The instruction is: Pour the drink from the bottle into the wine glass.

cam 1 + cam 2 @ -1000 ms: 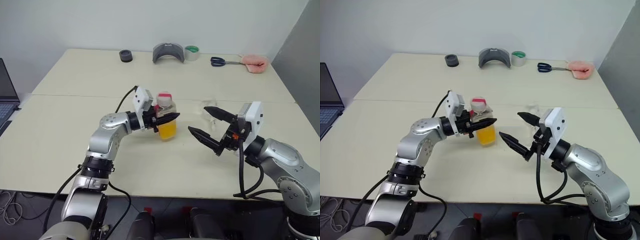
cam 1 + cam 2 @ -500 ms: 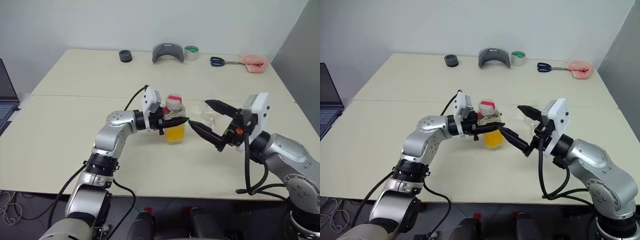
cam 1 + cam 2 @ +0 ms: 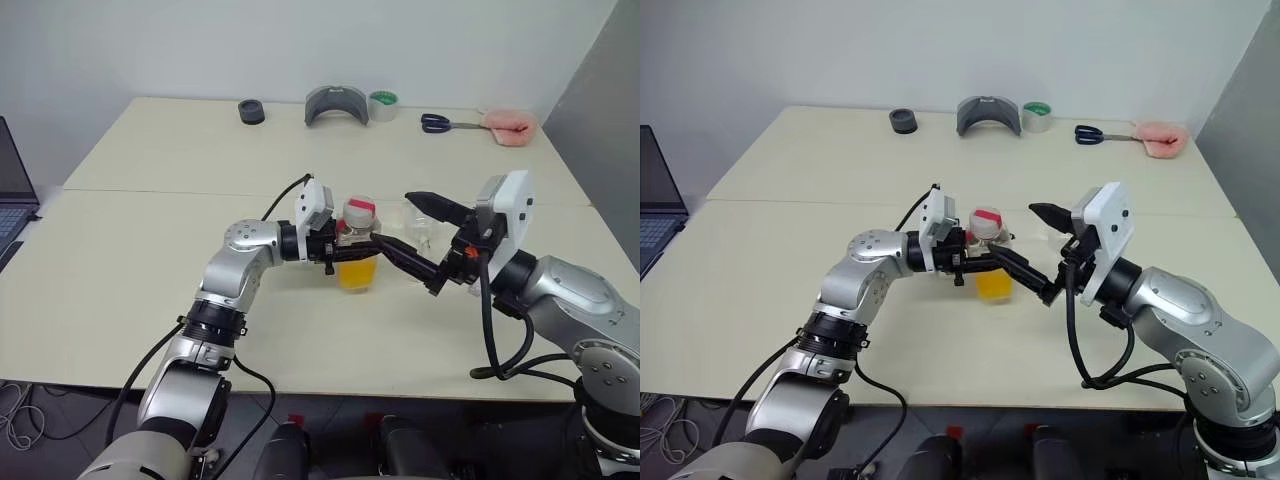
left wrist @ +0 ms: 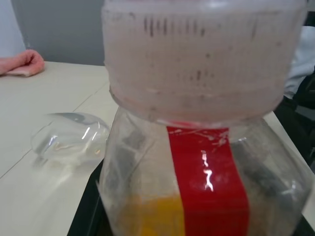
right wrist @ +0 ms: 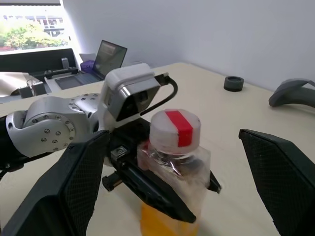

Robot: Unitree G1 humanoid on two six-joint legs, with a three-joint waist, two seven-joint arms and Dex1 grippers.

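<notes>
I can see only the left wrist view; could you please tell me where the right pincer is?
Observer: The right pincer is open, to the right of the bottle.
Operator: Thank you. Is the bottle upright?
Observer: Yes. The bottle stands upright, and the left pincer is shut on its body just below the cap.
Operator: What lies along the table's far edge?
Observer: Scissors and a tape roll, among other things.

Wine glass (image 3: 420,228) blocks behind right hand (image 3: 405,225) (fingers spread).
</notes>
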